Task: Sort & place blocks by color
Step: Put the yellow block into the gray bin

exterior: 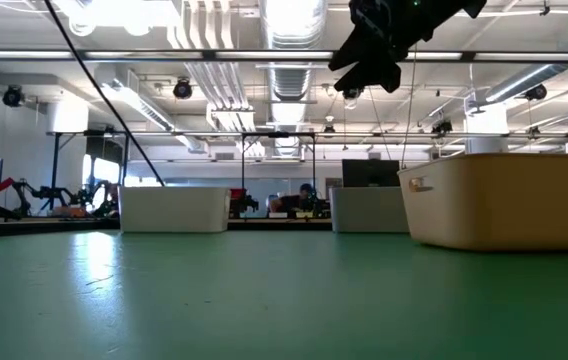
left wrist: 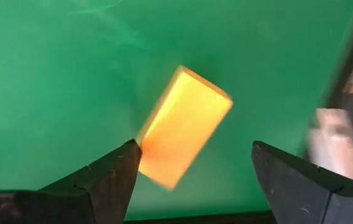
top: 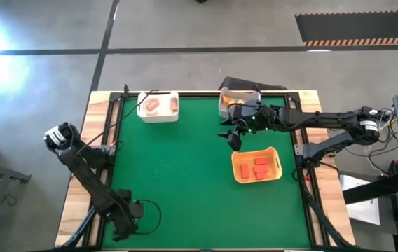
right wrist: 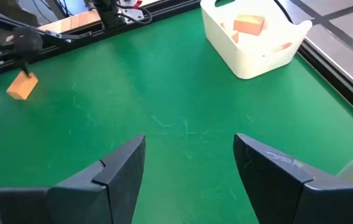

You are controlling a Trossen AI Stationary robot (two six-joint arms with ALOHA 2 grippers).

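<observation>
Looks mostly sorted: blocks (top: pixel 255 169) sit in bins, one stray tan block (right wrist: pixel 22 85) near the left edge. Right end effector (top: pixel 232 135) spread, empty; left end effector (left wrist: pixel 192 177) spread too.

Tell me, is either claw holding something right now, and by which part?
Nothing is gripped. The right claw hangs open and empty. The left claw is open too, with an orange block unclamped beside one finger.

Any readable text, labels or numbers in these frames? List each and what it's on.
None legible.
Small reddish mark on the near bin's wall in the low view: too small to read.
White bins, orange tray, green mat, blocks: no print visible.
</observation>
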